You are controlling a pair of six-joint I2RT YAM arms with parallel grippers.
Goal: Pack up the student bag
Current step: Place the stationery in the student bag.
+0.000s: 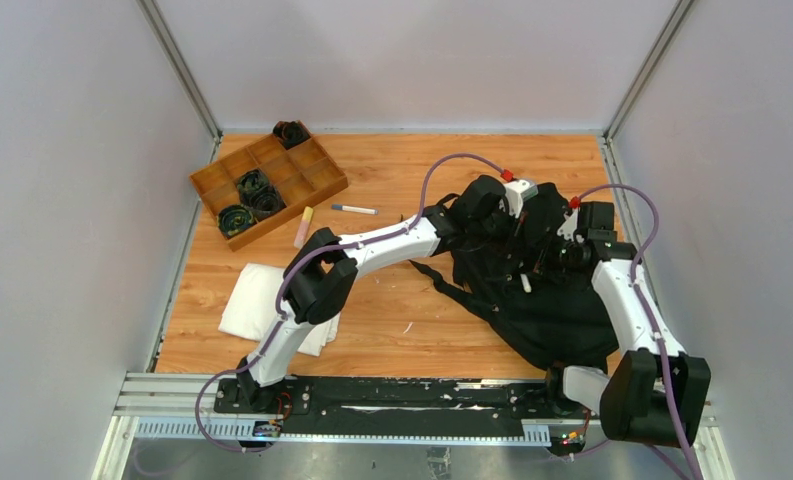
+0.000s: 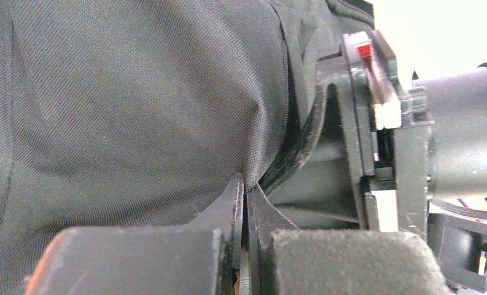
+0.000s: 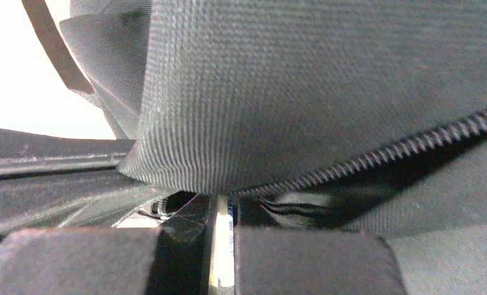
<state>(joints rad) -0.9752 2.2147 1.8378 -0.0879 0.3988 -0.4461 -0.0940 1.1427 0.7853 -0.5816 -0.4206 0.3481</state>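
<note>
Brown wooden compartment tray (image 1: 317, 166) lay at the far left of the wood-grain table (image 1: 392, 300), with dark rolled items (image 1: 255, 190) in several of its compartments. Nearer the arm bases, a folded white cloth (image 1: 262, 300) lay flat, partly under the left arm. Just right of the tray lay a pale yellow-and-pink marker (image 1: 303, 227) and, beside it, a thin white pen with a dark cap (image 1: 353, 209).

On the right half of the table, the large soft black fabric backpack (image 1: 562, 320) lay crumpled, its straps trailing toward the centre. Both arms met over its far portion.

The left gripper (image 2: 245, 196) was fully closed, with a fold of the backpack's fabric pinched between its fingertips (image 2: 236, 190).

The right gripper (image 3: 222, 221) was pressed up against the backpack, just below a line of black zipper teeth (image 3: 412, 144). Its fingers (image 3: 308, 258) stood almost together, clamped on a slender white stick with blue markings (image 3: 223, 258). What kind of stick it was could not be told.
</note>
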